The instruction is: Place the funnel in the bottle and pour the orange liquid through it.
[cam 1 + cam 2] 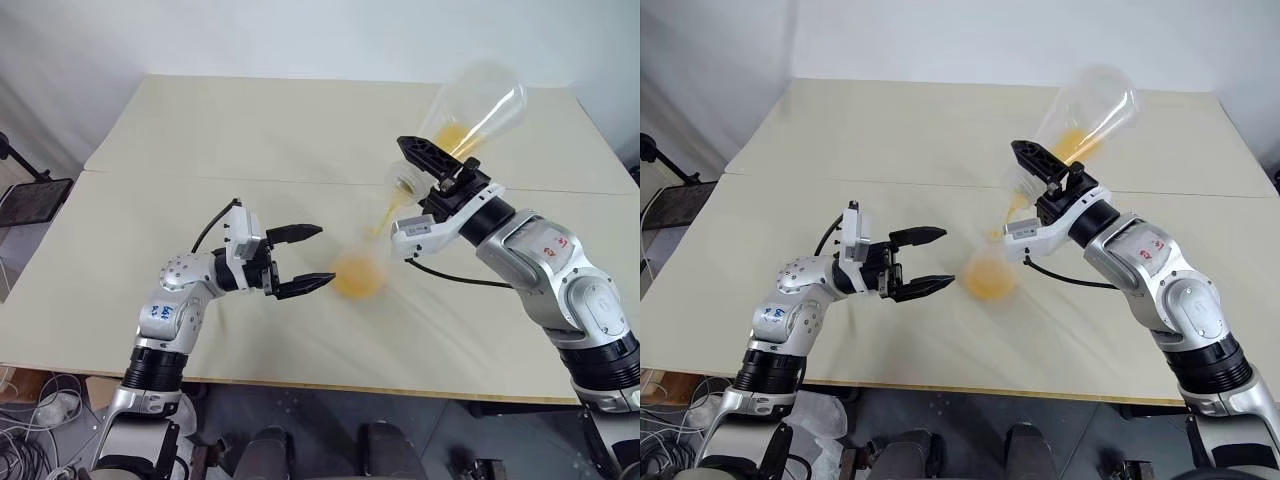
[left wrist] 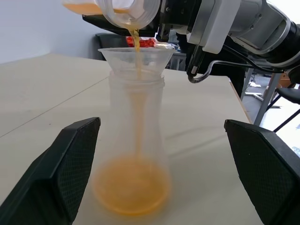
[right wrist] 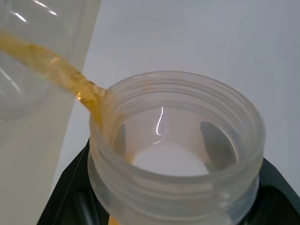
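The clear bottle (image 2: pixel 136 154) stands upright on the table with the see-through funnel (image 2: pixel 136 58) seated in its neck. My left gripper (image 1: pixel 326 256) is open; its black fingers (image 2: pixel 70 173) flank the bottle without touching it. My right gripper (image 1: pixel 420 170) is shut on the threaded neck of a clear conical container (image 1: pixel 480 105), tilted mouth-down above the funnel. A thin stream of orange liquid (image 2: pixel 137 51) falls from that mouth through the funnel. It pools in the bottle's base (image 2: pixel 131 190). More orange liquid (image 1: pixel 455 135) lies inside the tilted container.
The cream table (image 1: pixel 200 130) has a seam running across it and wide bare areas to the left and behind. Its front edge (image 1: pixel 300 385) is close below my arms. A dark stand (image 1: pixel 30 200) sits off the table's left side.
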Motion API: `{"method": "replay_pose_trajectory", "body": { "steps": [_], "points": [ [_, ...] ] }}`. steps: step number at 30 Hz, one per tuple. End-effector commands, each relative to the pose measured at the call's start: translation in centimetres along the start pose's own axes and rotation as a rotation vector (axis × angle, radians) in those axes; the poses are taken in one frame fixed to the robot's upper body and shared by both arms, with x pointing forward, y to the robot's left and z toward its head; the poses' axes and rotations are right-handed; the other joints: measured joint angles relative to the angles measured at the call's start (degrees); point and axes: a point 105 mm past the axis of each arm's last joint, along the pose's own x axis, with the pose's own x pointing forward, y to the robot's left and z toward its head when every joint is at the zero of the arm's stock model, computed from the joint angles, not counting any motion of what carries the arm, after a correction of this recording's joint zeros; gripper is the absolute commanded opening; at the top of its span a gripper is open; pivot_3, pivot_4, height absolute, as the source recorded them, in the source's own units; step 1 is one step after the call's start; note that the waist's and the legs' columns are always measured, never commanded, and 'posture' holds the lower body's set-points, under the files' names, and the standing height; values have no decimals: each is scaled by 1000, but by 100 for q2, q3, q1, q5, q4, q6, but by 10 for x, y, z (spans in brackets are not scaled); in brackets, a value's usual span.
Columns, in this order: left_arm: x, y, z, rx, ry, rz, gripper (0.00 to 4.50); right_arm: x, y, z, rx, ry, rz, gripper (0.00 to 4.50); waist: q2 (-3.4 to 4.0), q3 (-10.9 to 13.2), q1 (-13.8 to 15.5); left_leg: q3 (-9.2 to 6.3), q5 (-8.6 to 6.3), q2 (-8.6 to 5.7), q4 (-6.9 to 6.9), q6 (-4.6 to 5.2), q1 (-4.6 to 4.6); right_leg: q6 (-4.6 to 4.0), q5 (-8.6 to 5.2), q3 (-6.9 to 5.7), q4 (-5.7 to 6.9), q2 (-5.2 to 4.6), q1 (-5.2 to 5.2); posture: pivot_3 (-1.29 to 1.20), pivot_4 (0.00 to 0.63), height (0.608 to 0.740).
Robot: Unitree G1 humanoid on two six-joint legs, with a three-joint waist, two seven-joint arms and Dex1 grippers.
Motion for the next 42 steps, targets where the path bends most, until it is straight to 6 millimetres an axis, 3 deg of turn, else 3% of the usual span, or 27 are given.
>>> {"method": "replay_pose_trajectory", "body": {
  "steps": [1,42],
  "points": [
    [1,-3,8,39,-16,-8,4500,1,-20,-5,-23,15,-81,2481,0,0,0,0,0,0,0,0,0,0,0,0,0,0,0,0,150,740],
    [-1,-5,10,43,-23,21,4500,3,-25,-1,-66,-9,-126,2481,0,0,-1,0,0,0,0,0,0,0,0,0,0,0,0,0,150,740]
  ]
}}
